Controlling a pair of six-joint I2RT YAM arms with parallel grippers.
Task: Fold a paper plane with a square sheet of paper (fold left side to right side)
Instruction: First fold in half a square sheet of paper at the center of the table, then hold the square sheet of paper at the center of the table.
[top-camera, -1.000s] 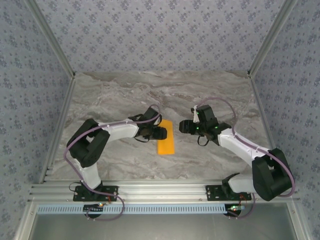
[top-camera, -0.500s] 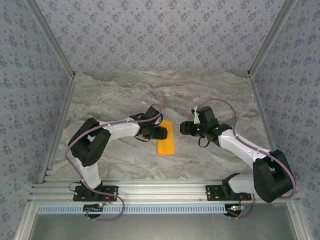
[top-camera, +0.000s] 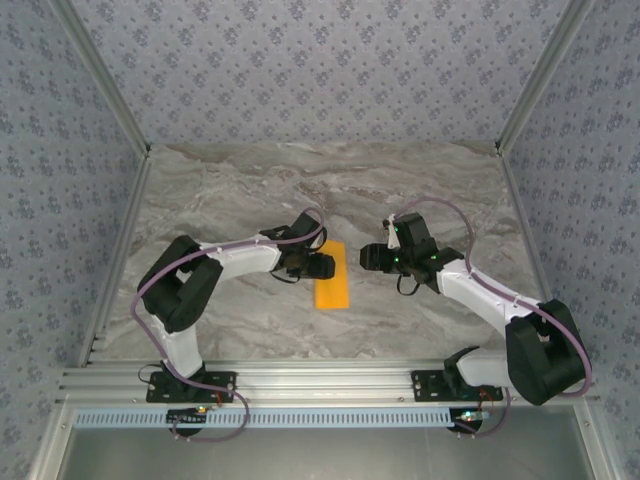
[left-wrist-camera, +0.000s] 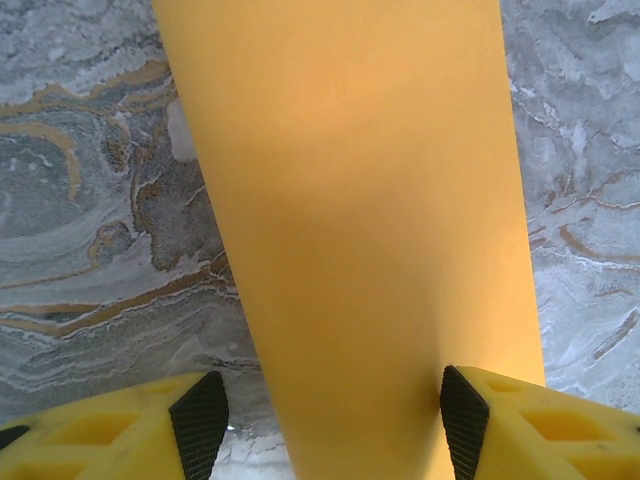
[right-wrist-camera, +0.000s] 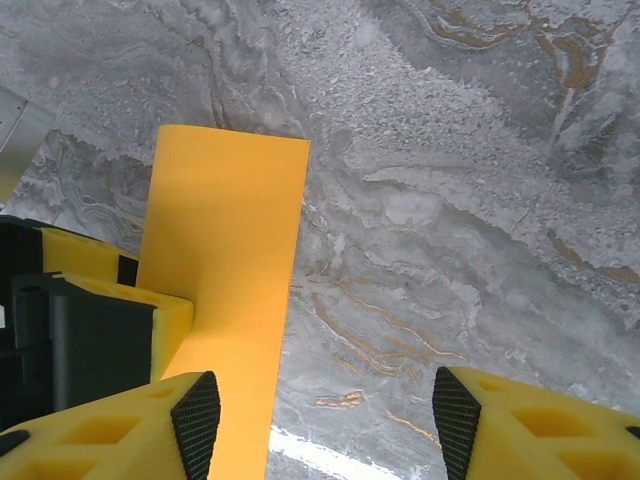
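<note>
In the overhead view, left of centre, the left gripper (top-camera: 326, 266) hangs over the thin orange-yellow sheet of paper (top-camera: 331, 290). The sheet is folded into a narrow rectangle and lies flat mid-frame on the grey marble-patterned table (top-camera: 230, 190). The gripper's yellow fingers (left-wrist-camera: 200, 415) stand apart, straddling the strip's left edge. Right of centre, the right gripper (top-camera: 368, 256) hovers near the paper over bare table, jaws likewise apart.
</note>
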